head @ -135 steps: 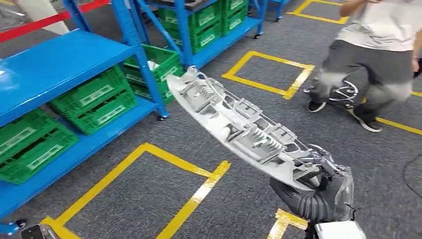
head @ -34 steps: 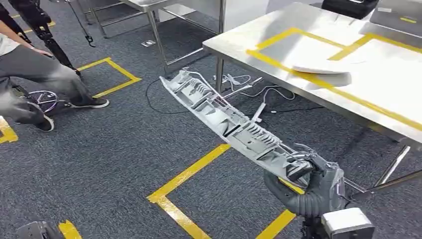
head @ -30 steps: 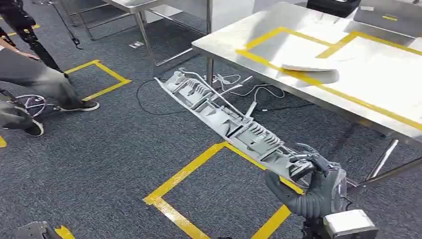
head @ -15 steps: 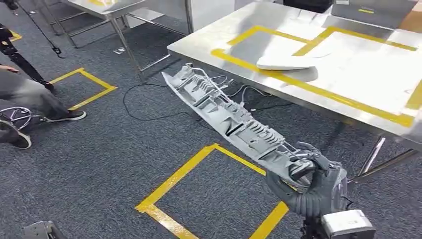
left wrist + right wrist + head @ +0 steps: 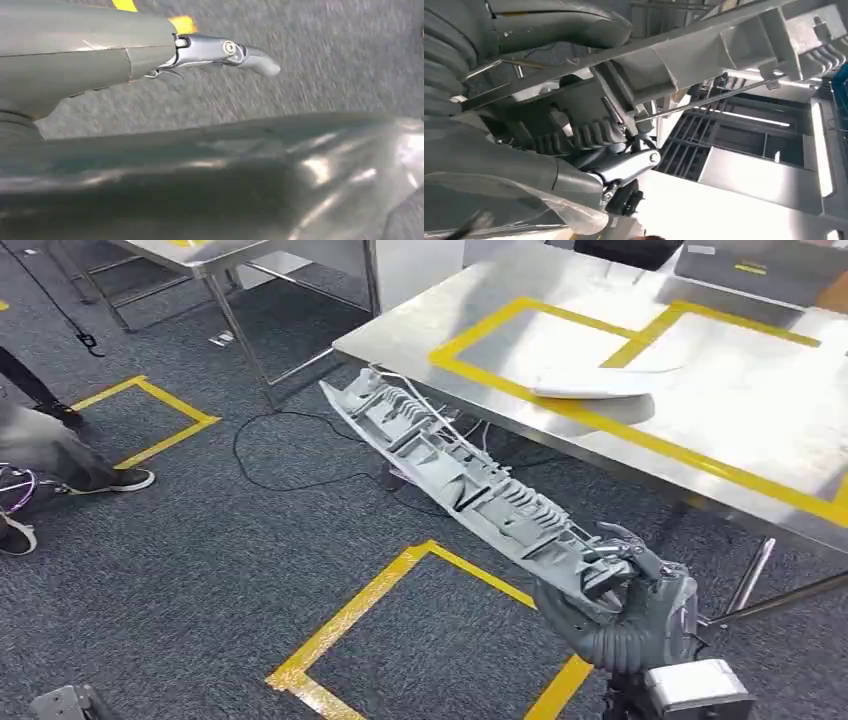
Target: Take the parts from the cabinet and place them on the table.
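— Compared with half a second ago, what's different?
— Mostly the view has swung: the steel table (image 5: 760, 430) now sits closer ahead, and the person's legs (image 5: 45, 455) have slid toward the left edge. That's the camera turning, not the things.

— And the part?
— The long grey part (image 5: 470, 485) is gripped at its near end by the right hand (image 5: 620, 605), fingers wrapped around it. Its long axis runs diagonally, far tip pointing away and leftward, up toward the table's near corner, ribbed inner side facing up.

— What can't you make out?
— The held end is buried under the fingers. In the right wrist view the part (image 5: 704, 50) is seen close up and cut off at the edge. The left hand (image 5: 225, 50) shows one metal finger over blurred carpet; I cannot tell whether it's open or closed, though probably nothing is in it.

— Anything around?
— A flat white piece (image 5: 595, 385) lies on the table inside yellow tape. Black cable (image 5: 290, 480) trails on the carpet beside the table leg, beneath the part's far half.
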Motion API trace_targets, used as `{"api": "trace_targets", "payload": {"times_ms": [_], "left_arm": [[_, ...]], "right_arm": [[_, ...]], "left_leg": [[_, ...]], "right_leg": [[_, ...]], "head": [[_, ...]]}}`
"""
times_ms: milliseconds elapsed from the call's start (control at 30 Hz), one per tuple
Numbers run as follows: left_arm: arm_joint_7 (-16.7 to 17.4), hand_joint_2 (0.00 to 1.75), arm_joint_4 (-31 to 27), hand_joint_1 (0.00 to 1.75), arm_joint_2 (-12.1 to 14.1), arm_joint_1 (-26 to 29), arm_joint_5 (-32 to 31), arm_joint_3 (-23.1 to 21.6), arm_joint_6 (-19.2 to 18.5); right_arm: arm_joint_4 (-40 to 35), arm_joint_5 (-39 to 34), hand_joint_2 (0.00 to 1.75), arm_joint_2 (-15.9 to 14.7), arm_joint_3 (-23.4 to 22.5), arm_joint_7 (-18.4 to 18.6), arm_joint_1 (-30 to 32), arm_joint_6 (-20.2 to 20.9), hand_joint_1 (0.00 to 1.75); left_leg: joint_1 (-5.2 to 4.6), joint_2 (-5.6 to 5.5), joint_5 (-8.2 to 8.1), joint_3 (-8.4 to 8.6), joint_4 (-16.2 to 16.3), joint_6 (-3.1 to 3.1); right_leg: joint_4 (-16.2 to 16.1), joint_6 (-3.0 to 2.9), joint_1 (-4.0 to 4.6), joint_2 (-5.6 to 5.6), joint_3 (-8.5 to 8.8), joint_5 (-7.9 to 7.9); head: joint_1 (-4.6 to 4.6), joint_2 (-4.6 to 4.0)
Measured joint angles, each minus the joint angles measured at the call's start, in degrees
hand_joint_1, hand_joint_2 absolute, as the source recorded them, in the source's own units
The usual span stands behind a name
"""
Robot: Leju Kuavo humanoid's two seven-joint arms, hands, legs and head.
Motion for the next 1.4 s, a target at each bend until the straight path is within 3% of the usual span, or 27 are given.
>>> {"api": "trace_targets", "payload": {"times_ms": [67, 100, 133, 167, 200, 233, 267, 333, 367, 400, 433, 467, 533, 567, 600, 700, 733, 767, 900, 1000, 1033, 1100, 1167, 1233, 1267, 1333, 1400], "left_arm": [[-0.26, 0.0, 0.0, 0.0, -0.04, 0.07, 0.0, 0.0, 0.11], [-0.37, 0.0, 0.0, 0.0, -0.04, 0.11, 0.04, 0.0, 0.15], [-0.46, 0.0, 0.0, 0.0, -0.04, 0.1, 0.04, 0.0, 0.17], [-0.48, 0.0, 0.0, 0.0, -0.02, 0.17, 0.04, 0.02, 0.2], [-0.5, 0.0, 0.0, 0.0, 0.09, 0.04, 0.04, 0.0, 0.24], [-0.52, 0.0, 0.0, 0.0, 0.11, 0.05, 0.0, 0.0, 0.24], [-0.46, 0.0, 0.0, 0.0, 0.11, -0.07, 0.0, 0.0, 0.22], [-0.44, 0.0, 0.02, 0.0, -0.13, -0.34, -0.02, -0.09, 0.17], [-0.44, 0.0, 0.02, 0.0, -0.13, -0.43, -0.02, -0.22, 0.17], [-0.44, 0.0, 0.04, 0.0, -0.39, -0.5, -0.11, -0.39, 0.15], [-0.44, 0.0, 0.04, 0.0, -0.42, -0.46, -0.11, -0.44, 0.15], [-0.44, 0.0, 0.04, 0.0, -0.39, -0.27, -0.11, -0.46, 0.17], [-0.41, 0.0, 0.04, 0.0, -0.35, 0.03, -0.11, -0.44, 0.2], [-0.35, 0.0, 0.04, 0.0, -0.31, 0.03, -0.13, -0.44, 0.28], [-0.24, 0.0, 0.04, 0.0, -0.24, 0.01, -0.18, -0.46, 0.37], [0.17, 0.0, 0.04, 0.0, -0.06, 0.09, -0.5, -0.68, 0.61], [0.39, 0.0, 0.04, 0.0, 0.18, 0.01, -0.57, -0.72, 0.68], [0.42, 0.0, 0.04, 0.0, 0.18, 0.02, -0.59, -0.77, 0.72], [0.39, 0.0, 0.04, 0.0, 0.0, -0.25, -0.74, -0.81, 0.74], [0.39, 0.0, 0.04, 0.0, -0.15, -0.4, -0.81, -0.85, 0.7], [0.39, 0.0, 0.04, 0.0, -0.2, -0.42, -0.83, -0.9, 0.7], [0.39, 0.0, 0.04, 0.0, -0.28, -0.36, -0.81, -0.92, 0.7], [0.39, 0.0, 0.04, 0.0, -0.35, -0.39, -0.81, -0.94, 0.7], [0.41, 0.0, 0.04, 0.0, -0.26, -0.41, -0.81, -1.11, 0.7], [0.39, 0.0, 0.04, 0.0, -0.31, -0.38, -0.81, -1.22, 0.7], [0.42, 0.0, 0.04, 0.0, -0.33, -0.39, -0.81, -1.29, 0.7], [0.42, 0.0, 0.04, 0.0, -0.33, -0.41, -0.92, -1.33, 0.72]], "right_arm": [[0.11, -0.11, 1.75, -0.02, -0.24, 0.22, 0.35, -0.02, 1.75], [0.11, -0.11, 1.75, -0.02, -0.37, 0.22, 0.43, -0.02, 1.75], [0.11, -0.15, 1.75, -0.02, -0.46, 0.22, 0.46, -0.02, 1.75], [0.13, -0.17, 1.75, -0.02, -0.48, 0.2, 0.51, -0.02, 1.75], [0.26, -0.18, 1.75, -0.02, -0.48, 0.13, 0.73, -0.02, 1.75], [0.48, -0.42, 1.75, -0.02, -0.46, 0.29, 0.51, 0.13, 1.75], [0.44, -0.55, 1.75, -0.02, -0.48, 0.2, 0.58, 0.09, 1.75], [0.37, -0.7, 1.75, -0.02, -0.74, 0.26, 0.61, 0.02, 1.75], [0.37, -0.7, 1.75, -0.02, -0.79, 0.26, 0.81, 0.0, 1.75], [0.37, -0.72, 1.75, -0.02, -0.83, 0.22, 0.75, 0.02, 1.75], [0.37, -0.72, 1.75, -0.02, -0.83, 0.17, 0.57, 0.02, 1.75], [0.37, -0.72, 1.75, -0.02, -0.85, 0.15, 0.4, 0.02, 1.75], [0.37, -0.66, 1.75, -0.02, -0.94, 0.17, 0.47, 0.02, 1.75], [0.39, -0.53, 1.75, -0.02, -0.94, 0.17, 0.47, 0.02, 1.75], [0.39, -0.37, 1.75, -0.02, -0.94, 0.17, 0.44, 0.02, 1.75], [0.48, 0.28, 1.75, -0.02, -0.94, 0.11, 0.13, 0.07, 1.75], [0.68, 0.28, 1.75, -0.02, -0.94, 0.11, 0.07, 0.15, 1.75], [0.7, 0.28, 1.75, -0.02, -0.94, 0.07, -0.2, 0.11, 1.75], [0.77, 0.28, 1.75, -0.02, -1.09, 0.28, -0.53, 0.26, 1.75], [1.03, 0.26, 1.75, -0.02, -1.07, 0.28, -0.99, 0.44, 1.75], [1.18, 0.24, 1.75, -0.02, -1.09, 0.33, -0.96, 0.46, 1.75], [1.55, 0.24, 1.75, -0.02, -1.14, 0.44, -0.9, 0.48, 1.75], [1.62, 0.24, 1.75, -0.02, -1.16, 0.46, -0.98, 0.52, 1.75], [1.77, 0.24, 1.75, -0.02, -1.11, 0.39, -1.17, 0.59, 1.75], [1.84, 0.22, 1.75, -0.02, -1.11, 0.39, -1.2, 0.61, 1.75], [1.9, 0.22, 1.75, -0.02, -1.18, 0.5, -1.0, 0.59, 1.75], [1.95, 0.24, 1.75, -0.02, -1.25, 0.5, -0.96, 0.59, 1.75]], "left_leg": [[0.08, -0.1, -1.68, 2.28, 0.0, -0.15], [0.15, -0.13, -2.84, 3.91, 0.0, -0.35], [0.24, -0.11, -3.99, 5.6, 0.0, -0.59], [0.22, -0.04, -5.26, 6.34, -0.15, -0.89], [0.21, 0.04, -6.1, 7.96, 0.5, -1.23], [0.1, -0.08, -6.48, 7.34, 0.26, -1.63], [0.25, 0.17, -6.87, 7.33, -0.04, -1.95], [0.53, 0.33, -6.79, 8.15, 0.0, -2.44], [0.61, 0.22, -6.06, 6.95, 2.33, -2.67], [0.62, 0.2, -4.55, 4.13, 7.29, -2.87], [0.66, 0.2, -4.97, 0.79, 12.16, -3.06], [0.61, 0.2, -6.98, -2.67, 16.34, -3.16], [0.59, 0.18, -11.39, -7.17, 19.26, -3.17], [0.55, 0.18, -11.37, -8.09, 18.41, -3.02], [0.43, 0.18, -9.45, -8.14, 15.92, -2.75], [-0.42, 0.25, 3.37, -7.05, 4.26, -1.53], [-0.62, 0.14, 0.94, -7.1, 4.41, -1.23], [-0.66, -0.12, 2.23, -6.76, 4.27, -1.24], [-0.08, -0.29, 2.84, -5.61, 2.56, -0.6], [0.01, -0.24, 2.54, -5.22, 2.41, -0.16], [0.06, -0.24, 2.41, -5.18, 2.41, -0.16], [0.27, -0.29, 2.09, -4.83, 2.43, -0.34], [0.62, -0.43, 1.7, -4.28, 2.53, -0.87], [0.26, -0.58, 1.31, -4.35, 3.09, -1.61], [0.25, -0.57, 1.52, -4.43, 2.81, -1.91], [0.41, -0.55, 1.78, -4.2, 2.52, -2.36], [0.55, -0.41, 0.54, -4.48, 3.6, -2.97]], "right_leg": [[-0.44, 0.47, -0.13, -0.06, -3.05, -1.03], [-3.42, 0.7, -0.28, -0.16, -3.24, 0.72], [-7.29, 0.86, -0.52, -0.32, -2.96, 4.07], [-11.25, 0.92, -0.82, -0.84, -2.88, 10.3], [-11.35, 0.79, -0.42, -1.44, -4.11, 14.36], [-11.96, -0.21, 0.16, -1.84, -2.6, 12.79], [-11.51, -0.86, 0.34, -1.59, -2.85, 13.05], [-11.73, -1.56, 0.44, -1.36, -2.25, 12.25], [-12.19, -1.99, 0.25, -1.31, -1.37, 11.93], [-12.48, -2.37, 0.28, -1.29, -0.74, 11.49], [-12.62, -2.66, 0.32, -1.21, -0.32, 11.12], [-12.62, -2.82, 0.39, -0.98, 0.22, 10.55], [-12.61, -3.04, 0.53, -0.51, 1.59, 9.5], [-12.61, -3.06, 0.57, -0.32, 2.44, 8.95], [-12.62, -3.03, 0.57, -0.19, 3.41, 8.3], [-12.62, -2.62, 0.56, 0.07, 4.98, 6.72], [-12.43, -2.28, 0.62, 0.43, 5.43, 6.44], [-12.43, -1.79, 0.7, 0.45, 5.28, 6.06], [-11.75, -0.63, 0.66, -0.06, 4.99, 4.28], [0.06, 0.03, 0.37, -0.07, -1.1, -0.81], [3.05, 0.27, 0.25, -0.07, -3.08, -1.32], [1.02, 0.72, -0.06, -0.17, -3.26, 2.0], [-8.23, 1.13, -0.43, -0.37, 0.67, 7.59], [-13.16, 1.13, -0.25, -0.32, 3.6, 8.09], [-12.95, 0.25, -0.25, -0.21, 3.31, 8.06], [-13.01, -0.39, -0.01, -0.12, 3.29, 8.14], [-13.63, -1.21, -0.35, -0.23, 3.8, 8.47]], "head": [[0.04, 0.0], [0.04, 0.0], [0.04, 0.0], [0.07, 0.0], [0.09, -0.02], [-0.28, -0.02], [-0.61, 0.0], [-0.59, -0.02], [-0.65, 0.0], [-0.87, -0.02], [-0.83, -0.02], [-0.96, 0.0], [-0.87, -0.02], [-0.92, -0.02], [-0.87, -0.02], [-1.05, -0.02], [-1.2, -0.02], [-1.18, -0.02], [-1.14, -0.02], [-0.81, -0.02], [-0.89, -0.02], [-0.85, -0.02], [-0.81, -0.02], [-0.63, -0.02], [-0.79, -0.02], [-0.85, -0.02], [-1.05, -0.02]]}}
